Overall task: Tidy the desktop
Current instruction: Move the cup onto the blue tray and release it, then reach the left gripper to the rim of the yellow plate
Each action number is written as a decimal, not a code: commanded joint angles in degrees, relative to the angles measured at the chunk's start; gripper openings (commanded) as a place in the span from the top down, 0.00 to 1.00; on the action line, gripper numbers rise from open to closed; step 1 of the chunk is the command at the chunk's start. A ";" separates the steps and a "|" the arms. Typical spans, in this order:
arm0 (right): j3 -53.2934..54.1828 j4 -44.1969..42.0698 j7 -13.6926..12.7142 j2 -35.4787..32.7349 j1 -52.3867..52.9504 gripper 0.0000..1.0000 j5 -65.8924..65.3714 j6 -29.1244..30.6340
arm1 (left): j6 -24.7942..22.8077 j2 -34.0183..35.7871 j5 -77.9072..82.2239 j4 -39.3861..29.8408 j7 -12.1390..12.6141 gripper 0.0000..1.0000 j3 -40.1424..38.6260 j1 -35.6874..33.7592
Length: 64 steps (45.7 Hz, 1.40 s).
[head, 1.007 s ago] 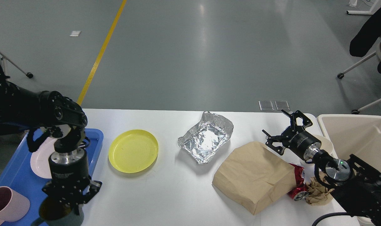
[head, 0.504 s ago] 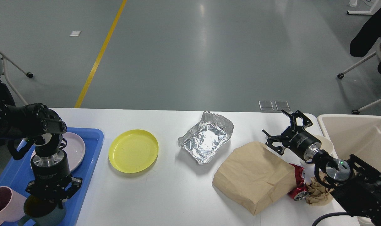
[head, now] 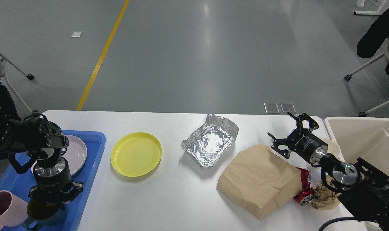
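The white desktop (head: 181, 195) holds a yellow plate (head: 136, 154), a crumpled foil sheet (head: 210, 141), a brown paper bag (head: 258, 179), a crushed red can (head: 305, 192) and a wad of brown paper (head: 324, 194). My left gripper (head: 53, 202) points down over the blue tray (head: 96, 150), shut on the rim of a dark green mug (head: 42, 215) that sits beside a pink mug (head: 5, 207). My right gripper (head: 279, 125) is open and empty, just above the bag's far right corner.
A pink plate (head: 78, 150) lies in the tray behind my left wrist. A beige bin (head: 361, 138) stands off the table's right end, with a white bowl (head: 333, 146) next to it. Chair legs stand on the floor beyond.
My left gripper carried the dark mug left from the tray's near right edge into the tray, beside the pink mug, and has nearly stopped. The right arm has not moved.
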 commanded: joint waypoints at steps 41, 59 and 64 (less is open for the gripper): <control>0.00 0.00 0.01 -0.01 0.04 0.00 0.00 0.00 | -12.24 -7.72 2.46 -1.51 -0.08 0.05 1.32 -26.94; 0.00 0.00 0.01 -0.01 0.04 0.00 0.00 0.00 | 3.20 -26.01 22.05 -0.46 -0.96 0.05 -8.52 -23.27; 0.00 0.00 -0.07 -0.01 0.04 0.00 0.00 0.00 | 8.47 -26.19 30.31 1.91 -1.05 0.05 -12.30 -17.74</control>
